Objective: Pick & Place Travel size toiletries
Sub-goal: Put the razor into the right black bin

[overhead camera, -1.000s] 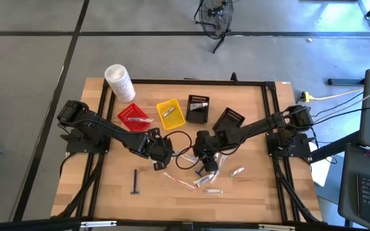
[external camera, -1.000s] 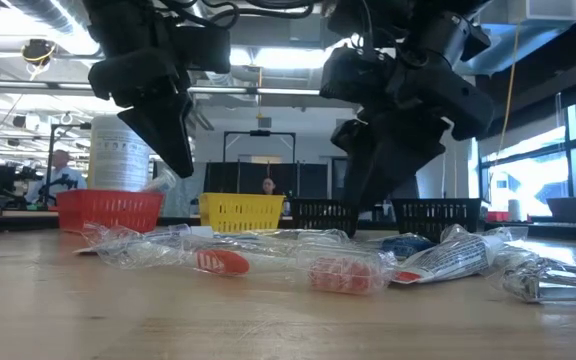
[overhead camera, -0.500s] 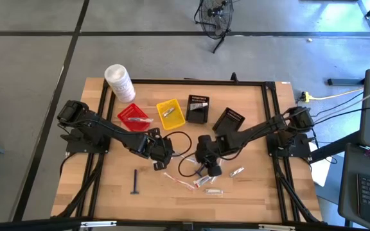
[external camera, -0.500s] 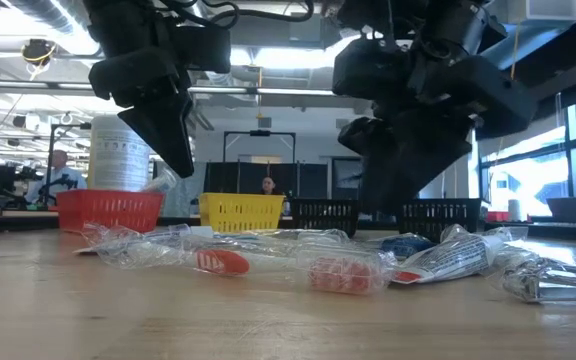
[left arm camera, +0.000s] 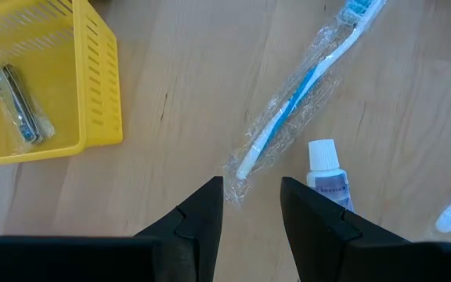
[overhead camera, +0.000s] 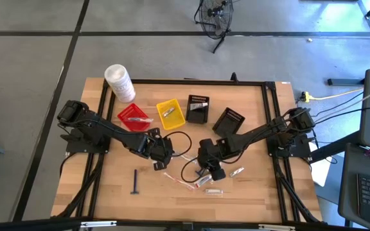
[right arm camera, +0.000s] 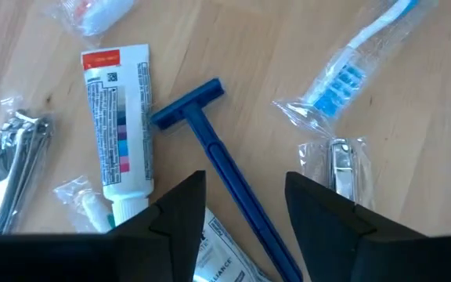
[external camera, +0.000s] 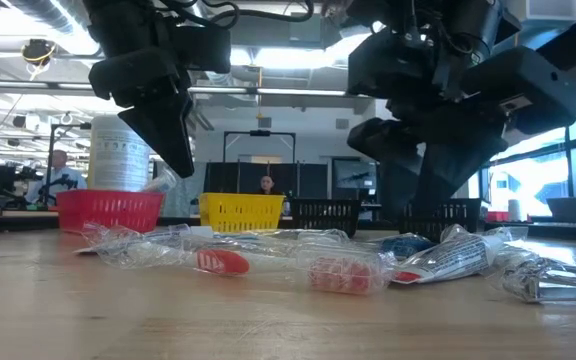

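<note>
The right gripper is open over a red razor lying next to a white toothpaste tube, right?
Not quite: the razor is blue, not red, as the right wrist view shows. The rest holds: the right gripper is open over it, and the razor lies next to a white toothpaste tube.

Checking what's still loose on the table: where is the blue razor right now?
In the right wrist view, the blue razor lies flat on the wood between the right gripper's open fingers, beside the white toothpaste tube.
</note>
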Available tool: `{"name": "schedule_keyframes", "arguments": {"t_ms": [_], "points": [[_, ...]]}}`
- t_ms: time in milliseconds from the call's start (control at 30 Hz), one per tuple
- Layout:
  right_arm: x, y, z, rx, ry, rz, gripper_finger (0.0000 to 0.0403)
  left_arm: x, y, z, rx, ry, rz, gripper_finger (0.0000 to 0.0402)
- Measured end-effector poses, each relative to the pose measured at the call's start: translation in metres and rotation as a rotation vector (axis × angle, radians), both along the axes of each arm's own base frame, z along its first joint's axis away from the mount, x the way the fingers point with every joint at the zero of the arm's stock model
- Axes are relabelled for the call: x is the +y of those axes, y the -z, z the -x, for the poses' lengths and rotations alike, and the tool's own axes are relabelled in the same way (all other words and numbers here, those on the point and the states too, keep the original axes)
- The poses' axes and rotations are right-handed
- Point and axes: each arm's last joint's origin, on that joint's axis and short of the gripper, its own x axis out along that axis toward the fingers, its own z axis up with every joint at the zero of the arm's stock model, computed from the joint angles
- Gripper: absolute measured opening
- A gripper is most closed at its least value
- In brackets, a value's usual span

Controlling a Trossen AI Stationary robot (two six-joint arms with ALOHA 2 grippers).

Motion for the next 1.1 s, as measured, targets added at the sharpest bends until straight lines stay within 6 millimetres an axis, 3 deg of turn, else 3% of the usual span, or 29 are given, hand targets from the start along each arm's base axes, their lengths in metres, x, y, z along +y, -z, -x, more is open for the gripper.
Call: {"name": "schedule_keyframes", "arguments": {"t_ms": [367, 633, 967, 1100], "points": [[0.004, 0.021, -0.009, 0.016, -0.049, -0.056, 0.0142, 0.000, 0.000, 0.000, 0.000, 0.000, 0.000, 0.0125], [0.003, 0.021, -0.011, -0.017, -0.096, -0.042, 0.0111, 0.000, 0.000, -0.001, -0.015, 0.000, 0.004, 0.0125], [0.004, 0.021, -0.011, -0.021, -0.110, -0.036, 0.0028, -0.001, -0.001, -0.002, -0.022, 0.001, 0.006, 0.0125], [0.004, 0.021, -0.011, -0.024, -0.120, -0.032, 0.0027, -0.001, -0.001, -0.002, -0.022, 0.000, 0.006, 0.0125]]}}
